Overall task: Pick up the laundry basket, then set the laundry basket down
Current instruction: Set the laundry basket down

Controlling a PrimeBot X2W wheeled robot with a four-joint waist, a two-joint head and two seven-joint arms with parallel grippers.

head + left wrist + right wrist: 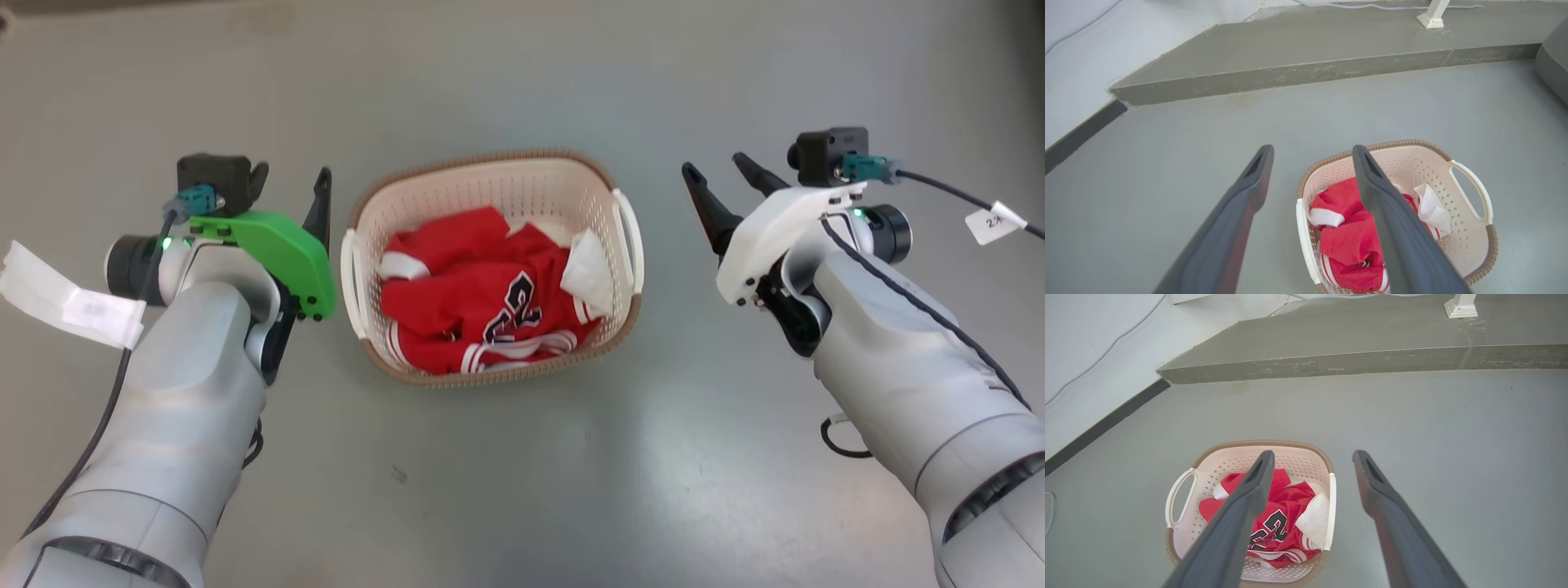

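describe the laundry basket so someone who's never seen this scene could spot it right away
On the grey floor, the laundry basket sits between the left gripper and the right gripper, touching neither. It is a cream-white perforated tub with a brown woven-look rim and a white handle on each side, set apart by the red jersey and white cloth inside it.

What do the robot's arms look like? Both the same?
Both are pale-grey shells ending in long dark jaws. The left gripper wears a green cover, the right gripper a white cover. Each carries a black camera, black cable and white tag.
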